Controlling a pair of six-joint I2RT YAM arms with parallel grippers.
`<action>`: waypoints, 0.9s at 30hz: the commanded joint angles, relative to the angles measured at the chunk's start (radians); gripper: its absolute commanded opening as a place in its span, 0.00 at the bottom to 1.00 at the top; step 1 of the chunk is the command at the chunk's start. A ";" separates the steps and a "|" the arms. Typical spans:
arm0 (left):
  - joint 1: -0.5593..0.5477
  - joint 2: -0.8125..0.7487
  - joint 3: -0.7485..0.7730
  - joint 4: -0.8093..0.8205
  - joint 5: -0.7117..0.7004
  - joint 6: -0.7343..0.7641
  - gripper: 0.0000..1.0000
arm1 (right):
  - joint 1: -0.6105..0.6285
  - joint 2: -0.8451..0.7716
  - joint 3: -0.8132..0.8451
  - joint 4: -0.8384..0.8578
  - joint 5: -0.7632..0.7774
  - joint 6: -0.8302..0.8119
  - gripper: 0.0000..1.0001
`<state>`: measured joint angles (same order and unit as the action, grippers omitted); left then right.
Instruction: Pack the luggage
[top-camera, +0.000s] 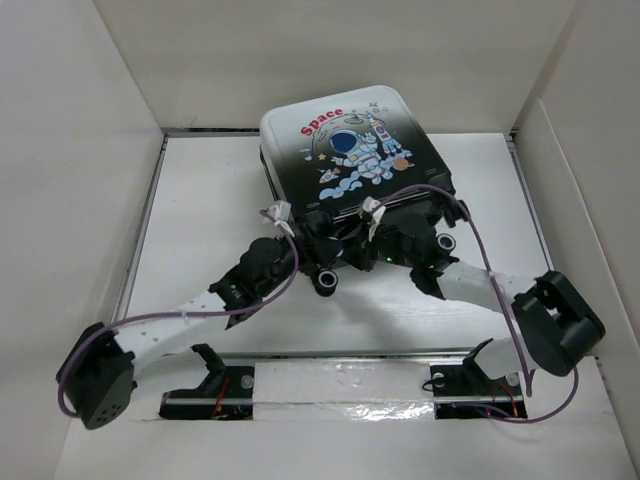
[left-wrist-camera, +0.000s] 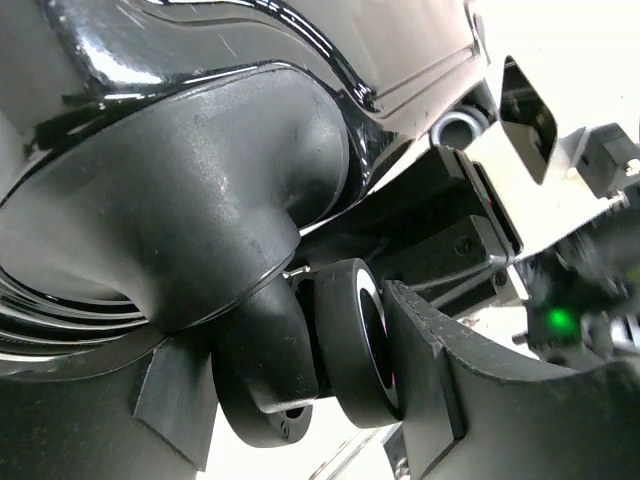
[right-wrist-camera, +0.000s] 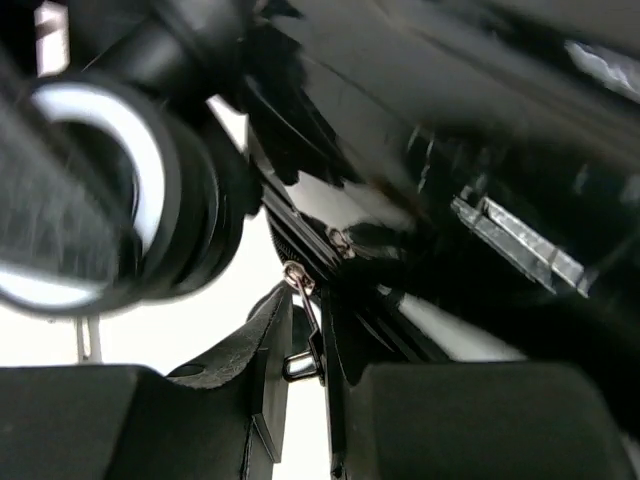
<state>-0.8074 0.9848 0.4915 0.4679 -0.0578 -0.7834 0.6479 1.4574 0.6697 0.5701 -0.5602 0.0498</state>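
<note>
The luggage (top-camera: 355, 140) lies closed and flat on the white table (top-camera: 210, 200), towards the far middle, with the astronaut print facing up and the black end nearest the arms. Both arms reach in to that near end.

Left gripper (top-camera: 318, 255): the jaws sit either side of a black wheel (left-wrist-camera: 350, 350), with one finger (left-wrist-camera: 440, 400) pressed against its rim, gripping it.

Right gripper (top-camera: 405, 242): the jaws are drawn in to a narrow slit at the zip seam. A metal zip pull (right-wrist-camera: 300, 345) hangs at the mouth of the slit. I cannot tell whether it is pinched.
</note>
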 joint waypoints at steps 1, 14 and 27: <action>-0.030 0.109 0.129 0.248 0.157 0.128 0.00 | -0.041 -0.101 -0.037 0.037 0.227 0.100 0.00; -0.012 0.187 0.181 0.485 0.139 -0.031 0.00 | 0.320 0.242 0.004 0.684 0.444 0.374 0.00; 0.011 0.068 0.024 0.584 0.003 -0.102 0.00 | 0.352 0.451 0.091 0.967 0.445 0.573 0.05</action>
<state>-0.7509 1.1297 0.4873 0.7250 -0.2523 -0.8223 0.9348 1.9049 0.7090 1.2247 0.0746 0.5430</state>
